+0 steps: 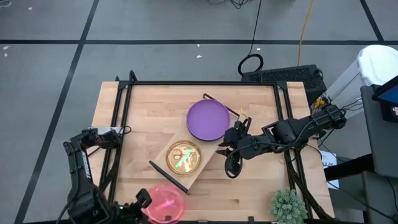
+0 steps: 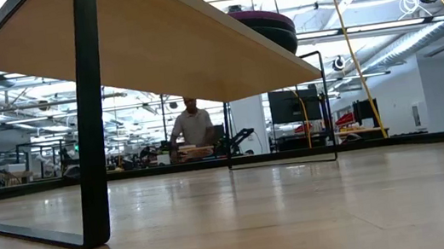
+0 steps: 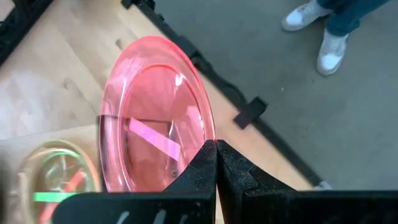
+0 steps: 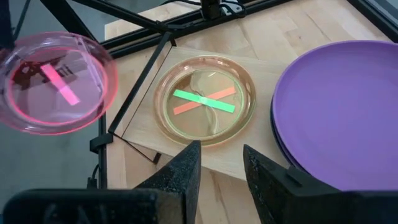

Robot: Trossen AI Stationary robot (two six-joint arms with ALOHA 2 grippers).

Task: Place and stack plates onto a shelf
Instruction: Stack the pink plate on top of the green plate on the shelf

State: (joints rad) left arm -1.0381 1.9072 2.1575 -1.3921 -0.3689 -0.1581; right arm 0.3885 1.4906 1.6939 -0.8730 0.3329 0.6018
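At the table's near left corner, the left gripper [image 1: 144, 200] reached inward, jaws clamped on the rim of the pink plate [image 1: 165, 203], held clear of the shelf [image 1: 205, 149]; the right gripper [image 1: 229, 155] hovered beside the purple plate [image 1: 208, 120], jaws apart, the amber plate [image 1: 183, 157] lying on the shelf

I read this as a robotics lab: my low view shows open industrial ceiling ducts [image 2: 417, 38], monitors [image 2: 293, 106], benches, and a person [image 2: 192, 128] working behind the table [image 2: 302, 208].
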